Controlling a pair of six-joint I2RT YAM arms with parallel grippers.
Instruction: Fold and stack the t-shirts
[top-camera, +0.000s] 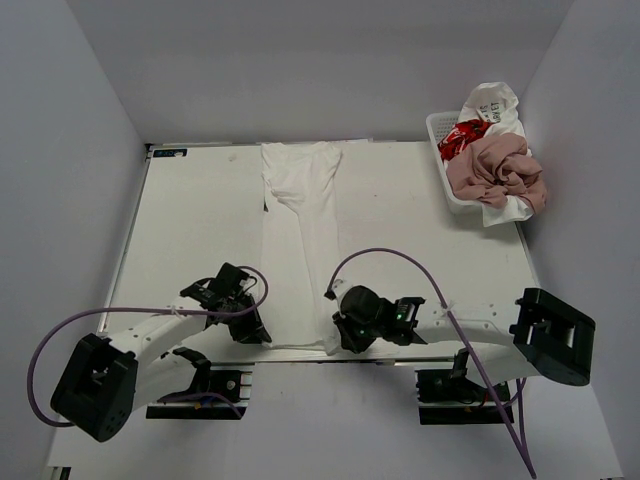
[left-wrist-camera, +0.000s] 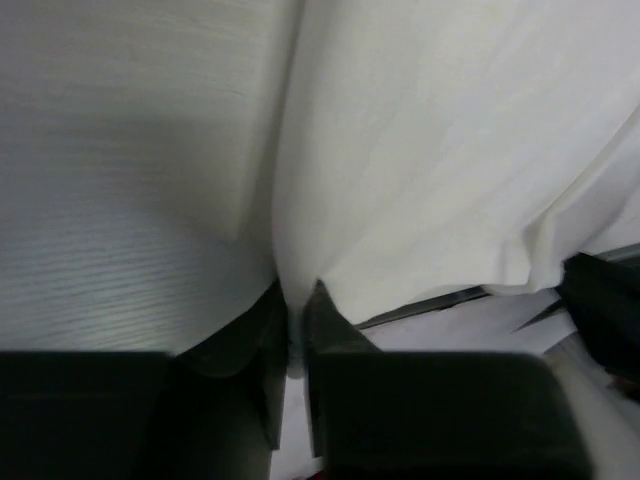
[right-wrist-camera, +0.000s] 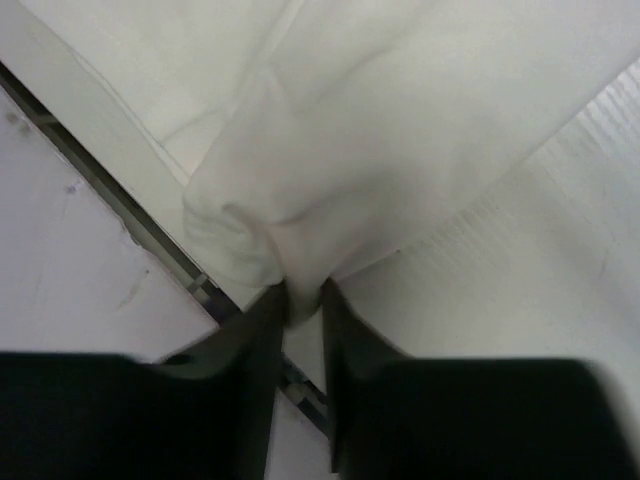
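Currently, the white t-shirt (top-camera: 300, 215) is lying lengthwise down the middle of the table (top-camera: 190, 220), with one end reaching the far edge and the other the near edge. The left gripper (left-wrist-camera: 296, 315) is pinching the near left corner, with its jaws closing almost together on the cloth. The right gripper (right-wrist-camera: 300, 300) is pinching the near right corner likewise. The remaining t-shirts (top-camera: 497, 172), pink and white, are sitting bunched in the basket (top-camera: 436, 130) at the far right corner.
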